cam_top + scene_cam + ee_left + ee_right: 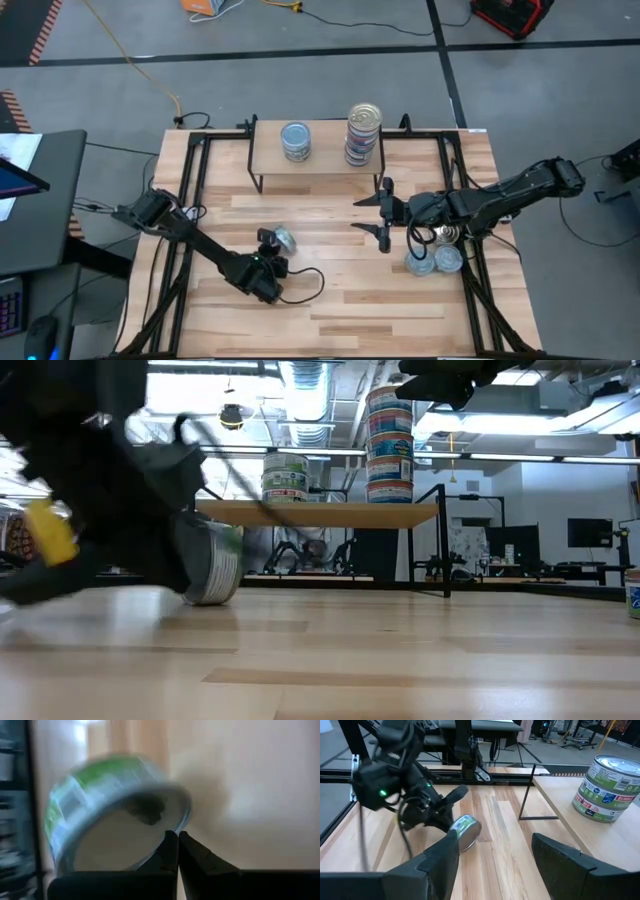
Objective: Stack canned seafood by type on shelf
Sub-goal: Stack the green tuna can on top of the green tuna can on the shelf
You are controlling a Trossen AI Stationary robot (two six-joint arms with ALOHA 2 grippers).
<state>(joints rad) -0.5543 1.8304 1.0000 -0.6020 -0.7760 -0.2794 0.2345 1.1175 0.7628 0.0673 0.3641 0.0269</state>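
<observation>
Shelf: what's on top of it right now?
The shelf carries two stacks of tins: a short green-labelled stack and a taller blue-labelled stack. From above, each stack's top lid and side show; the low view shows two tins in the short stack, four in the taller.

Grey floor [330, 90] around the work area, marked with dark tape lines; orange cable [140, 62] trailing across it. Dark desk [40, 200] at one side of the table. Red case [512, 14] on the floor. Ceiling ducting [305, 400] with strip lights [530, 457]; monitors [588, 532] on far benches.
</observation>
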